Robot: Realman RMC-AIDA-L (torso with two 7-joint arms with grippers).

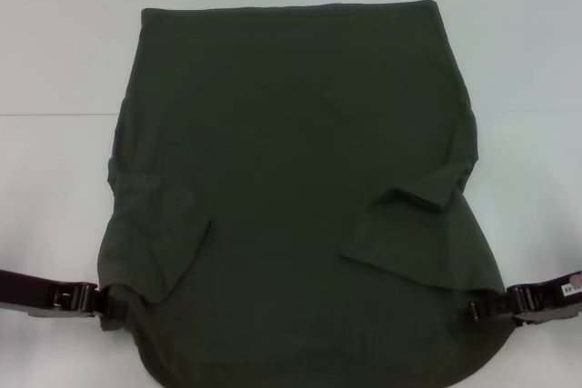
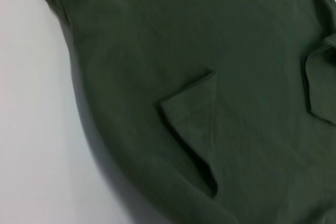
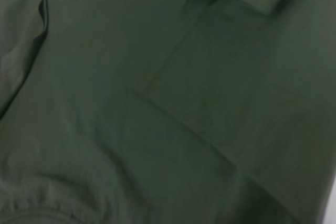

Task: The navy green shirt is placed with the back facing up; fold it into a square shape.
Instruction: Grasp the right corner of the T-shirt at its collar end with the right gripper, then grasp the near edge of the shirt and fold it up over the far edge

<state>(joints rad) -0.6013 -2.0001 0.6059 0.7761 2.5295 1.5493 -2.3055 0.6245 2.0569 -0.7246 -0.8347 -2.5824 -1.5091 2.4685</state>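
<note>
The shirt (image 1: pixel 291 179) lies spread on the white table (image 1: pixel 55 61) between my grippers, sleeves folded inward. It looks soft and limp, so I'd pinch doubled edges. My left gripper (image 1: pixel 107 304) and right gripper (image 1: pixel 480 308) sit at its near corners; the left one grips fabric, but I cannot tell whether the right one does.

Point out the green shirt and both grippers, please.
dark green shirt (image 1: pixel 291 134): head view, middle of the back panel.
left gripper (image 1: pixel 111 304): head view, fingertips at the shirt's near left edge.
right gripper (image 1: pixel 480 308): head view, fingertips at the shirt's near right edge.
</note>
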